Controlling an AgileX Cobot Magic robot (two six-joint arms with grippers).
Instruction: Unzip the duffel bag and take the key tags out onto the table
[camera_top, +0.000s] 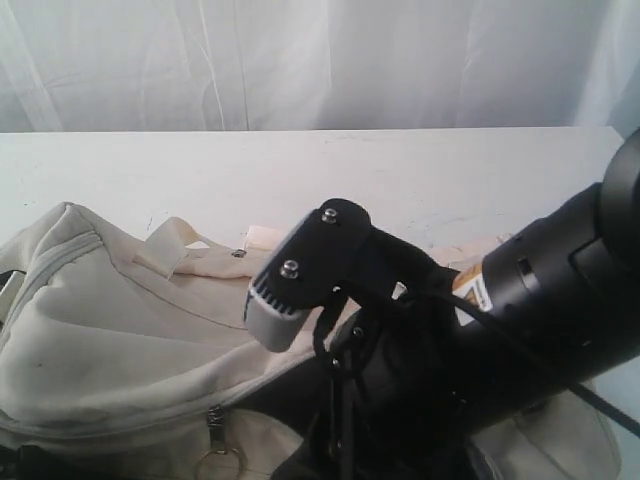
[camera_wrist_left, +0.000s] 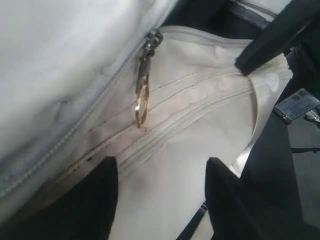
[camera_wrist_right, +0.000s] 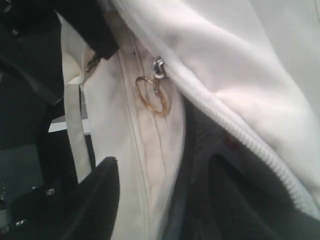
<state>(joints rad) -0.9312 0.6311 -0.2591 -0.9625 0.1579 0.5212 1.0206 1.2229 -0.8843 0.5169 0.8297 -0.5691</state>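
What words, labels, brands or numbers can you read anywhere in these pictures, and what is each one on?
No text is readable.
Sticker on the black arm: orange and white, too blurred to read.
Label on a dark part beside the bag: print too small to read.
Bag: no print or brand seen in any view.

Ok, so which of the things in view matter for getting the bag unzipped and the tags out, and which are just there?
Part of the job: duffel bag, its zipper pull with ring, table; key tags not in view.
Just there: white curtain behind the table.
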